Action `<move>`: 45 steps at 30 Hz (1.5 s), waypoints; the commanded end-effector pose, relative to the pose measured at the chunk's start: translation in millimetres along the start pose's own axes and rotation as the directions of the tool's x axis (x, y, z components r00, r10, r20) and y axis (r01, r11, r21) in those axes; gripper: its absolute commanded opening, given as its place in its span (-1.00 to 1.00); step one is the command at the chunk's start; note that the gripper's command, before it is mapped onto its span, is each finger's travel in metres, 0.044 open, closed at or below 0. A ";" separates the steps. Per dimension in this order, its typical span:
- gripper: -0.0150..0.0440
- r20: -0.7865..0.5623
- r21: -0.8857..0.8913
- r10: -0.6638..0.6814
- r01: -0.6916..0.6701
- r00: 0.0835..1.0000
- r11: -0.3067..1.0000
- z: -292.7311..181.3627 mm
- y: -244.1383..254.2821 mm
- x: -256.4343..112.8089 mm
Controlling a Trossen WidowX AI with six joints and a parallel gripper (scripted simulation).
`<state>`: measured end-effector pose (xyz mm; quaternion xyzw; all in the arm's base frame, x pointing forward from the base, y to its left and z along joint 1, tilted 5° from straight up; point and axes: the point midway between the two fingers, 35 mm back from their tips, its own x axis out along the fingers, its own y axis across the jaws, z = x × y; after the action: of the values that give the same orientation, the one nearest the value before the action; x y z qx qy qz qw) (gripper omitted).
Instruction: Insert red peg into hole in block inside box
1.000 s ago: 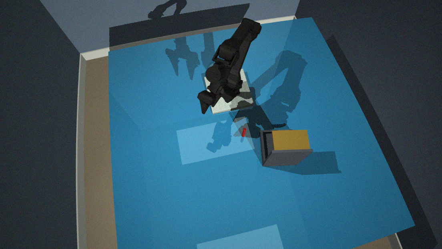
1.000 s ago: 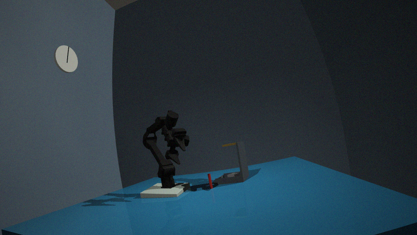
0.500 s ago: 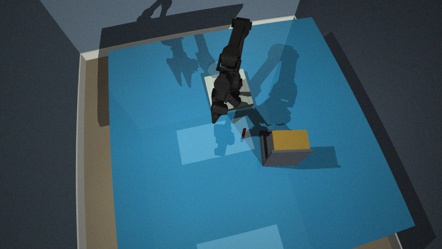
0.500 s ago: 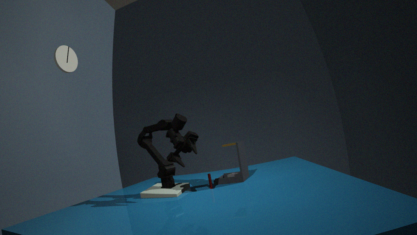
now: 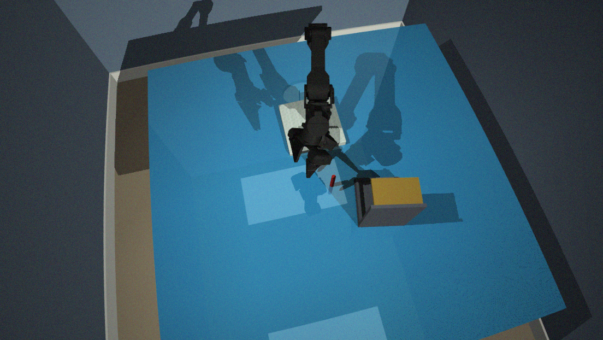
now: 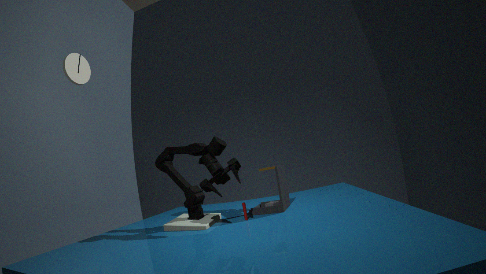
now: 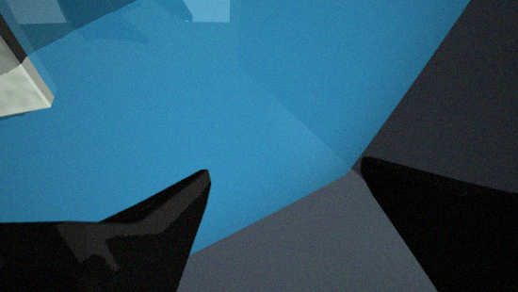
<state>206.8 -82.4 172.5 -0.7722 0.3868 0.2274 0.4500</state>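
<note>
The red peg (image 5: 332, 180) (image 6: 244, 211) stands upright on the table, beside the box. My gripper (image 5: 302, 169) (image 6: 231, 190) (image 7: 283, 170) is wide open with nothing between its fingers. It is in the air, above and to the left of the peg in the top and exterior views, with its fingers slanting down. The peg is not seen in the wrist view. The grey box (image 5: 390, 216) (image 6: 282, 188) has its open front facing up in the top view. Its yellow roof (image 5: 396, 191) (image 6: 266, 168) sticks out from the back wall. The block's hole cannot be made out.
The pale base plate (image 5: 291, 122) (image 6: 186, 227) (image 7: 24, 94) carries the arm and lies behind the gripper. The blue table (image 5: 253, 262) (image 6: 340, 231) (image 7: 165, 118) shows shadows and lighter patches. The box side wall stands to the peg's right in the top view.
</note>
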 end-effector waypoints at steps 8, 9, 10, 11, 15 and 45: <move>1.00 0.017 -0.302 -0.035 0.038 0.999 0.953 27.1 -11.9 10.7; 1.00 0.019 -0.327 -0.039 0.043 0.999 0.944 29.7 -12.9 11.4; 1.00 0.020 -0.353 -0.043 0.048 0.999 0.934 32.3 -14.0 12.0; 1.00 0.022 -0.378 -0.048 0.052 0.999 0.924 34.9 -15.0 12.5; 1.00 0.029 -0.476 -0.065 0.071 0.997 0.876 45.6 -18.9 14.4; 0.38 0.066 -0.820 -0.150 0.139 0.987 0.555 101.7 -32.9 14.1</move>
<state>241.2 8.1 130.4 -0.9234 0.1722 0.3384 0.0562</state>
